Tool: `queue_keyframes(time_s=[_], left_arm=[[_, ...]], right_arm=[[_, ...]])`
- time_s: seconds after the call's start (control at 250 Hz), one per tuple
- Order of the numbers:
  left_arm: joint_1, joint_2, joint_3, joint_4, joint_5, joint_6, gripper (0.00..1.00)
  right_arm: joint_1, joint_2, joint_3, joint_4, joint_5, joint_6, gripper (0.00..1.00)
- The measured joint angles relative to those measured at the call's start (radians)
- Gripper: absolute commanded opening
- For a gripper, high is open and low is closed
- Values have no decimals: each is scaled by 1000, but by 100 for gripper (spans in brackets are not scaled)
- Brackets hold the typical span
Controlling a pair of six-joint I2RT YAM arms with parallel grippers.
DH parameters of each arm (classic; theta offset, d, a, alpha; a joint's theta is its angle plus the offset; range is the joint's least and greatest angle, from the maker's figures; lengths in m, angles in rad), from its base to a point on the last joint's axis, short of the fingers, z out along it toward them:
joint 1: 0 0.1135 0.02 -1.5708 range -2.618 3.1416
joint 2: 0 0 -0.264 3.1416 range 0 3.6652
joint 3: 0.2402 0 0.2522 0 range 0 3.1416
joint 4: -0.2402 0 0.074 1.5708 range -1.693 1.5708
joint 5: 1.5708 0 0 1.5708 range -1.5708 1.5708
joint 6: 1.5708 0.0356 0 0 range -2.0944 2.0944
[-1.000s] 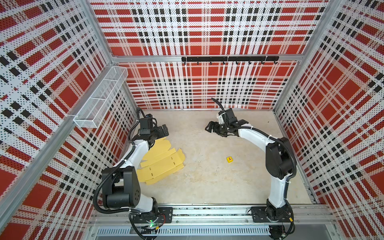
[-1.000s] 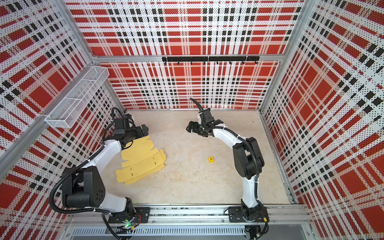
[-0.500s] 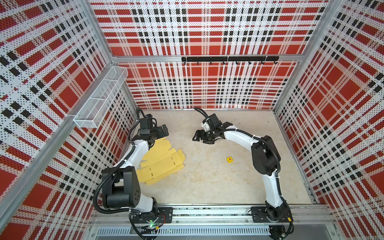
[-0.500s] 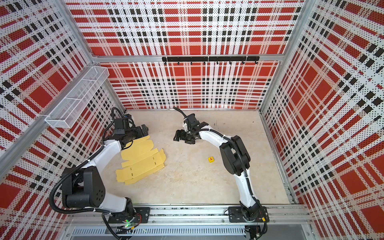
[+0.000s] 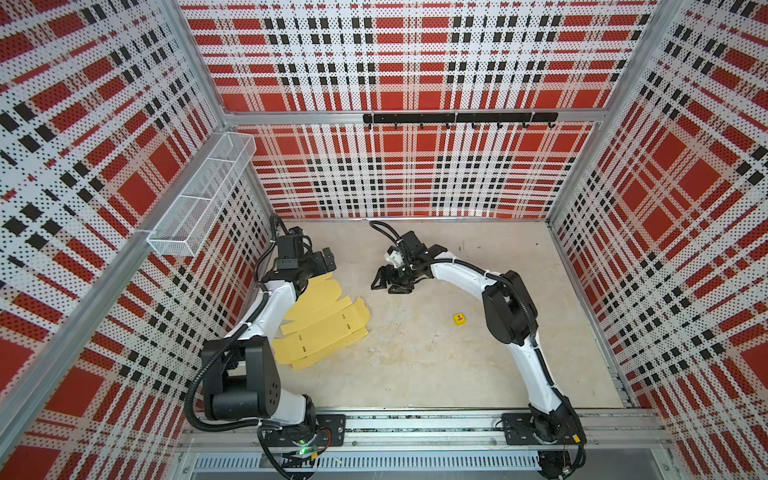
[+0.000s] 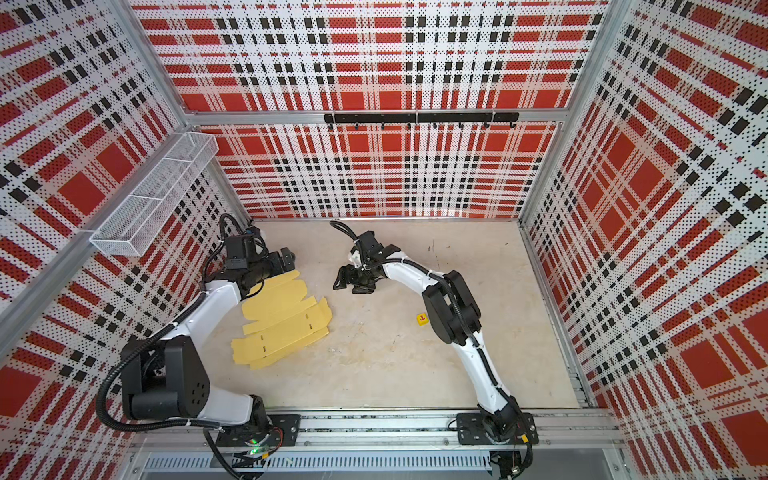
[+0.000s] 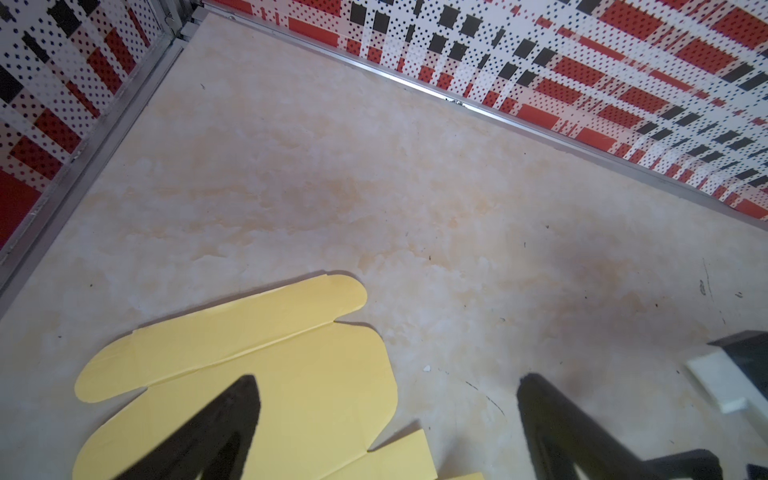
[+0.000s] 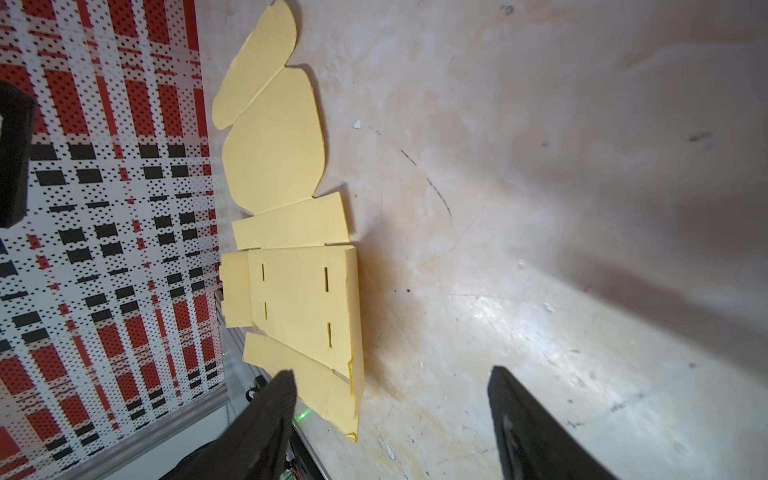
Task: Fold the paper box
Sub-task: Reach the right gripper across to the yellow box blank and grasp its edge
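The paper box is a flat pale yellow die-cut sheet with flaps and slots, lying on the floor near the left wall. My left gripper hangs open over the sheet's far rounded flaps. In the left wrist view one finger is over the sheet, and the gripper holds nothing. My right gripper is open and empty, low over bare floor a short way right of the sheet. The right wrist view shows this gripper facing the sheet.
A tiny yellow cube with a red letter sits on the floor under the right arm. A white wire basket hangs on the left wall and a black hook rail on the back wall. Plaid walls enclose the floor.
The right arm has swung left across the floor toward the sheet, and its jaws have narrowed somewhat. The left arm and the sheet have not moved.
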Motion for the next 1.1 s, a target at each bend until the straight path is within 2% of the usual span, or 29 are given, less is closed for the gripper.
queue_keyframes(time_s=[0.232,0.464,1.1], left_arm=[[8,-1,0,0,0,0,99],[8,-1,0,0,0,-1,99],[8,-6,0,6,4,-4,99]], right_arm=[[31,96,138,-47,-69,-9,61],[56,154,169,-87,-106,-11,55],[65,227,254,-137,-163,-9,28]])
